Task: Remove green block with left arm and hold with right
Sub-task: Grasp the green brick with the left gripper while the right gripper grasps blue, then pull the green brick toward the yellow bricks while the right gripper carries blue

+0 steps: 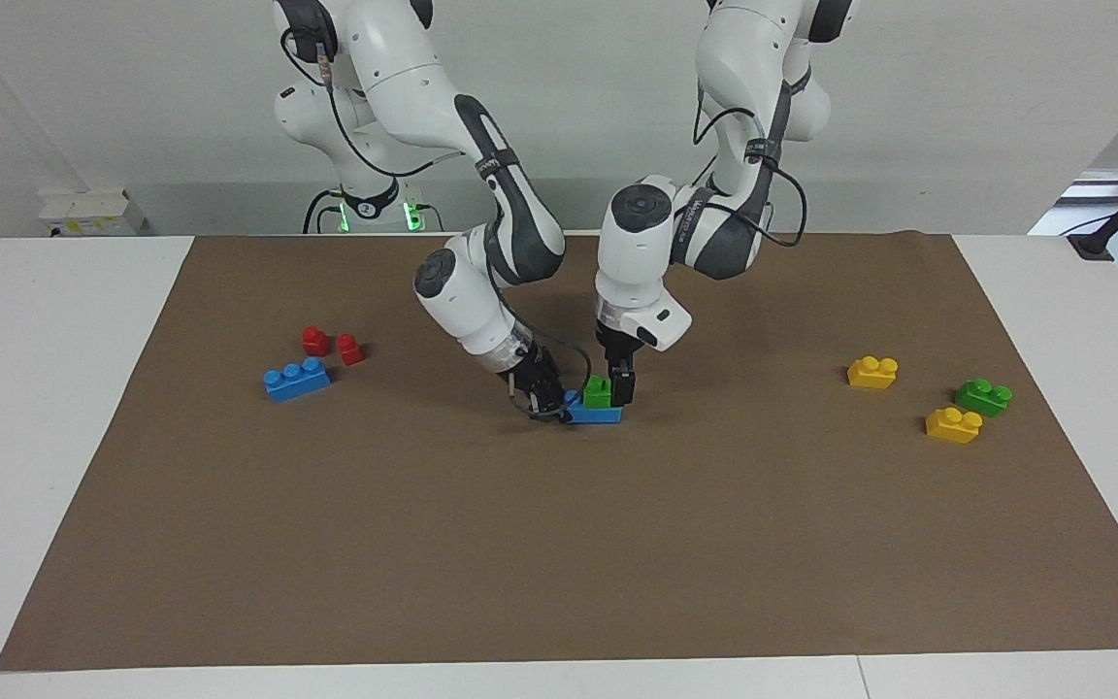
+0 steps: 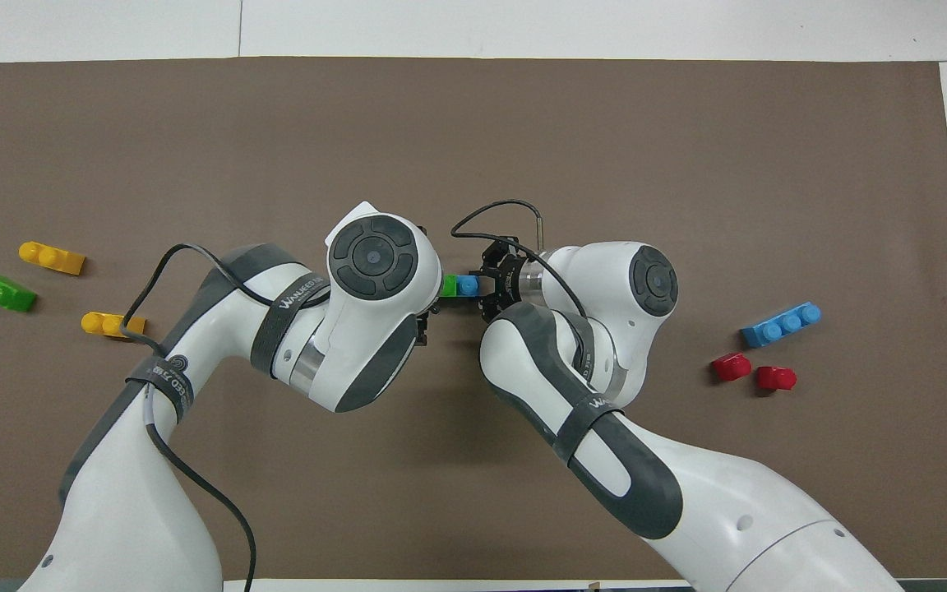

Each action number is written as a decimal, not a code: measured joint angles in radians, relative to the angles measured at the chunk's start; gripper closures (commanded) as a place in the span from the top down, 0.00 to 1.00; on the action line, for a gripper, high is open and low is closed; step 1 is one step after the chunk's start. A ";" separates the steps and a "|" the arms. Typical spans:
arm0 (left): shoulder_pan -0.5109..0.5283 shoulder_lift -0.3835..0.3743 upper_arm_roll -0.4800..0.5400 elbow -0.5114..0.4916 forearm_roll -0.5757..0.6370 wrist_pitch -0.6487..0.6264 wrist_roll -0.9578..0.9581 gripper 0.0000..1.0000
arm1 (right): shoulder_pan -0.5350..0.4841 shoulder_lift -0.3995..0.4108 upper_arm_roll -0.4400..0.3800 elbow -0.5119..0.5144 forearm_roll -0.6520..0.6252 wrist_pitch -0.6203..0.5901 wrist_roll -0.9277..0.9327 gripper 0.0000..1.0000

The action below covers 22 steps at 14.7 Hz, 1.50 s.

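Brown matting covers my desk, where the green block, light, stiff, slick plastic, sits studded onto the blue brick; my left claw hovers open near it while my right claw clamps that brick's end.

A robot lab. Two arms stand at a white table. A brown mat holds toy bricks.

One camera sits high across the table, facing both white robot arms and looking down at the whole brown paper mat. The other hangs above the robots' end, looking steeply down and forward, closer in. Both show the same brown paper mat, turned half round.
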 measured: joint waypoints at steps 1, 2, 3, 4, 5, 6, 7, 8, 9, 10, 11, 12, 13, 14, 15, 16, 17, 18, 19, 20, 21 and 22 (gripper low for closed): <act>0.000 0.002 0.000 0.000 0.001 0.002 -0.002 1.00 | 0.000 0.000 0.000 0.000 0.000 0.001 0.000 0.00; -0.001 0.006 0.000 0.000 0.002 0.005 -0.004 1.00 | 0.000 0.000 0.000 0.000 0.000 0.001 0.000 0.00; -0.001 0.011 0.000 0.000 0.002 0.009 -0.005 1.00 | 0.000 0.000 -0.001 0.000 0.000 0.002 0.000 0.00; -0.001 0.017 0.000 0.000 0.003 0.014 -0.006 1.00 | 0.000 0.000 -0.001 0.000 0.000 0.003 0.000 0.00; -0.001 0.021 0.000 0.000 0.003 0.021 -0.006 0.98 | 0.000 0.000 -0.001 0.000 0.000 0.006 0.000 0.00; -0.001 0.023 0.000 0.000 0.004 0.026 -0.007 0.85 | 0.000 0.000 -0.001 0.000 0.000 0.013 0.000 0.00; -0.001 0.025 0.000 0.000 0.004 0.029 -0.010 0.37 | 0.000 0.000 -0.001 0.000 0.000 0.016 0.000 0.00; -0.001 0.025 0.000 0.000 0.009 0.031 -0.013 0.00 | 0.000 0.000 -0.001 0.000 0.000 0.017 0.000 0.00; -0.001 0.025 0.000 0.000 0.021 0.036 -0.016 0.00 | 0.000 0.000 -0.001 0.000 0.000 0.018 0.000 0.00; -0.001 0.025 0.000 0.000 0.038 0.044 -0.022 0.00 | 0.000 0.000 -0.001 0.000 0.000 0.018 0.000 0.00; -0.001 0.025 0.000 0.000 0.049 0.054 -0.026 0.00 | 0.000 0.000 -0.001 0.000 0.000 0.018 0.000 0.00; -0.002 0.025 0.000 -0.001 0.053 0.065 -0.028 0.00 | 0.000 0.000 -0.001 0.000 0.000 0.019 0.000 0.00; -0.003 0.026 -0.001 -0.002 0.053 0.065 -0.028 0.00 | 0.000 0.001 -0.002 0.001 0.000 0.030 0.000 0.00; -0.004 0.026 -0.001 -0.002 0.054 0.069 -0.029 0.00 | 0.000 0.002 -0.002 0.001 0.000 0.030 0.000 0.00; -0.004 0.026 -0.002 -0.002 0.054 0.070 -0.030 0.00 | 0.000 0.002 -0.002 0.001 0.000 0.030 0.000 0.00; -0.004 0.026 -0.001 -0.002 0.054 0.070 -0.031 0.00 | 0.000 0.002 -0.002 0.002 0.000 0.030 0.000 0.00; -0.004 0.026 -0.001 -0.002 0.055 0.070 -0.031 0.00 | 0.000 0.002 -0.002 0.002 0.000 0.030 0.000 0.00; -0.004 0.026 -0.001 -0.002 0.055 0.070 -0.031 0.00 | 0.000 0.002 -0.002 0.002 0.000 0.030 0.000 0.00; -0.004 0.024 0.000 -0.001 0.055 0.070 -0.031 0.00 | 0.000 0.002 -0.002 0.003 0.000 0.031 0.000 0.00; -0.003 0.018 0.001 -0.001 0.055 0.068 -0.031 0.00 | 0.000 0.002 -0.003 0.006 0.000 0.032 0.000 0.00; -0.002 0.006 0.003 0.000 0.055 0.061 -0.031 0.00 | 0.000 0.002 -0.004 0.010 0.000 0.033 0.000 0.00; 0.001 -0.013 0.004 0.001 0.055 0.051 -0.031 0.00 | 0.000 0.003 -0.004 0.015 0.002 0.033 0.000 0.00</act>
